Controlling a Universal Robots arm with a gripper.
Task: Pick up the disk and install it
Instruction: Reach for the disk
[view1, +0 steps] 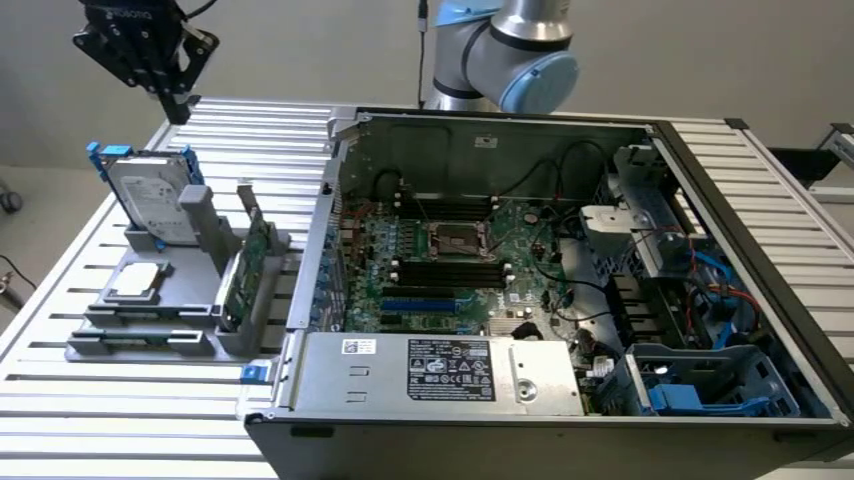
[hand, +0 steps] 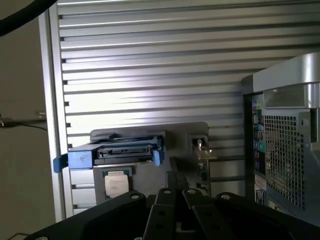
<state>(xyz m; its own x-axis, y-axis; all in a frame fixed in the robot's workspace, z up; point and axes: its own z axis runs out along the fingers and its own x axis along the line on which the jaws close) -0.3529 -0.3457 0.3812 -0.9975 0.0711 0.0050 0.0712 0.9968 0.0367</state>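
Gripper (hand: 179, 186) hovering, jaws clenched empty, wrist view catching disk (hand: 122, 150) by its connector edge, exterior view showing white label (view1: 151, 198) at 6 o'clock of gripper, print unreadable.

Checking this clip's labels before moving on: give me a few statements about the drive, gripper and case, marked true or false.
1. The flat silver-grey hard drive in its blue plastic carrier stands tilted in the grey holder. True.
2. The black gripper grips the drive. False: it hangs above the drive, apart from it.
3. The open computer case lies to the exterior view's right of the holder. True.
4. The small square silver chip lies inside the case. False: it rests on the holder, near the drive's foot.
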